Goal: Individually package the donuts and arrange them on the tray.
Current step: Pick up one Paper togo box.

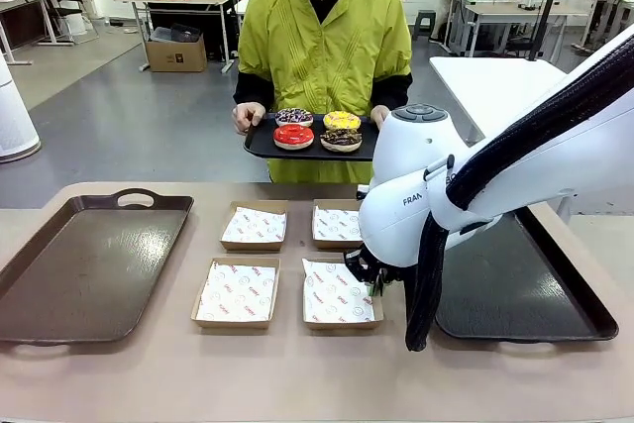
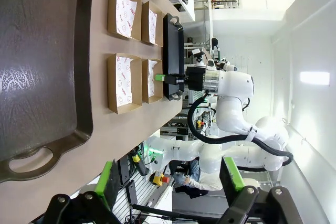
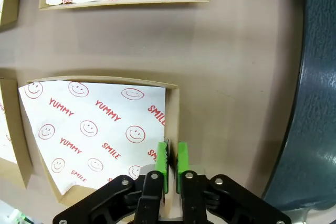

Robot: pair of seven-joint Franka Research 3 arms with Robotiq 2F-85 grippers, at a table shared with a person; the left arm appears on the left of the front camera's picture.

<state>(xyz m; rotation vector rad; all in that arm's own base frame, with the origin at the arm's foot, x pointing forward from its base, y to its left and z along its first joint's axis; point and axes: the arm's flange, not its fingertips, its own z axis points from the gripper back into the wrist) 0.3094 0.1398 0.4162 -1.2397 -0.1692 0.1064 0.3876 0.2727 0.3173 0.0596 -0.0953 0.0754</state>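
Clamping the cardboard box [image 3: 174, 109] by the wall between its pads [image 3: 161, 161], the right gripper [image 3: 172, 150] seems set to drag it toward the tray [image 3: 315, 103] alongside.

right pincer clamped low, left pincer spread wide

the white right arm [image 1: 515, 156] reaches in from the right side and bends at the wrist, so the right pincer [image 3: 172, 148] points straight down. its green pads [image 3: 162, 163] stand almost together and pinch the thin side wall of a cardboard box [image 3: 172, 108]. the left pincer [image 2: 169, 178] is held apart from everything, its two green-padded fingers [image 2: 107, 182] gaping wide with nothing between them.
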